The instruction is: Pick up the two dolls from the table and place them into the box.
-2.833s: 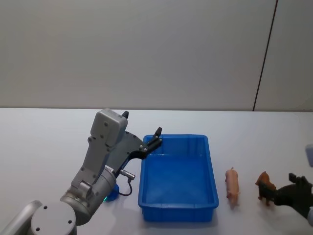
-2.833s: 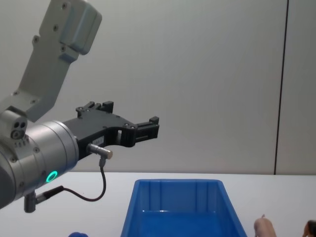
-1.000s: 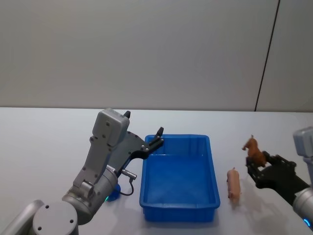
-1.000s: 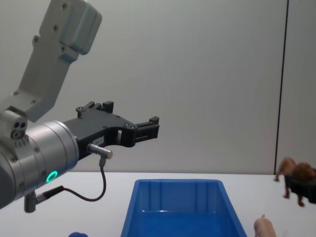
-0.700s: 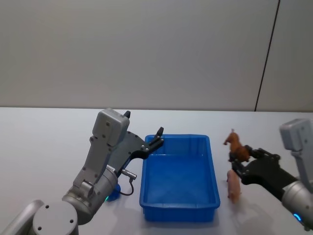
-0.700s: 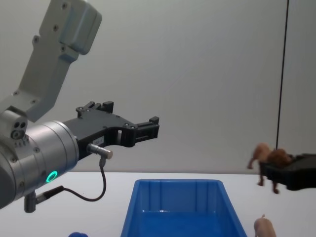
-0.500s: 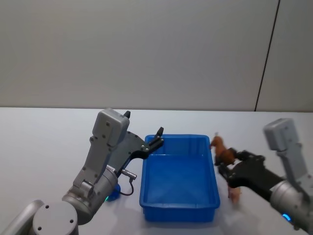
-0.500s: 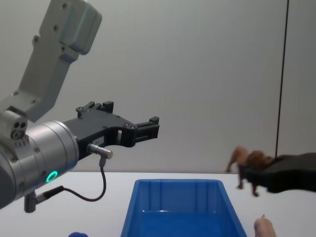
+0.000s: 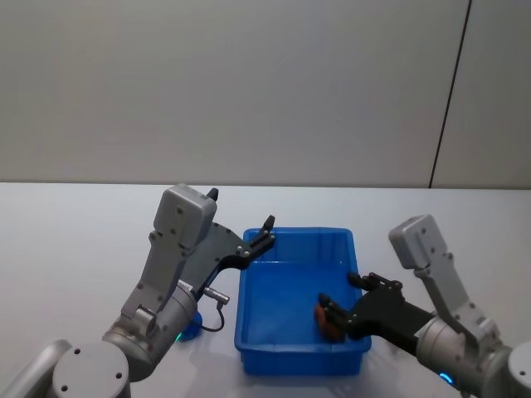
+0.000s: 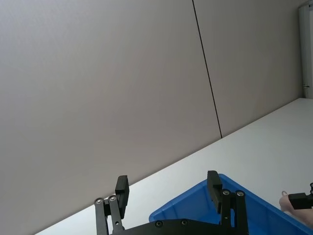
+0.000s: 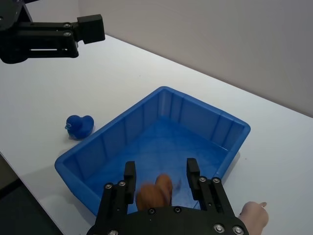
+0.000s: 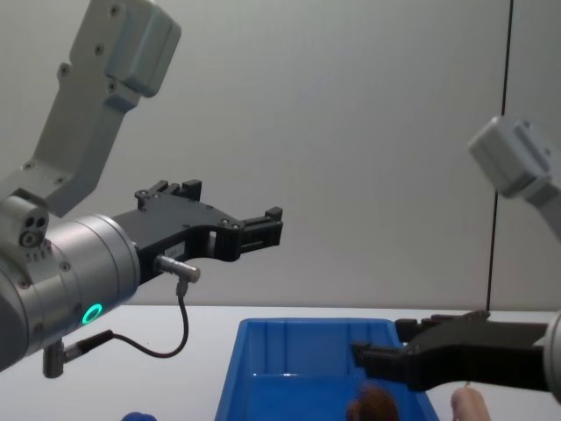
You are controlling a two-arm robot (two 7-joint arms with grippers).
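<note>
The blue box (image 9: 300, 358) stands on the white table (image 9: 75, 240). My right gripper (image 11: 161, 171) hangs open over the box's near right part. A brown toy animal (image 12: 372, 405) is just below its fingers, inside the box and free of them. The peach-pink doll (image 11: 252, 215) lies on the table right of the box, beside my right arm. The deep blue doll (image 11: 78, 126) sits on the table left of the box, partly hidden by my left arm in the head view. My left gripper (image 10: 166, 185) is held open and empty, high above the box's far left corner.
A plain grey wall rises behind the table, with a dark vertical seam (image 9: 448, 99) at the right. My left arm's grey forearm (image 9: 170, 265) stands partly in front of the blue doll in the head view. Bare tabletop stretches to the far left and behind the box.
My right gripper lifted the brown toy from the table's right side, carried it left over the box and opened; the toy now sits in the box. The left arm has not moved.
</note>
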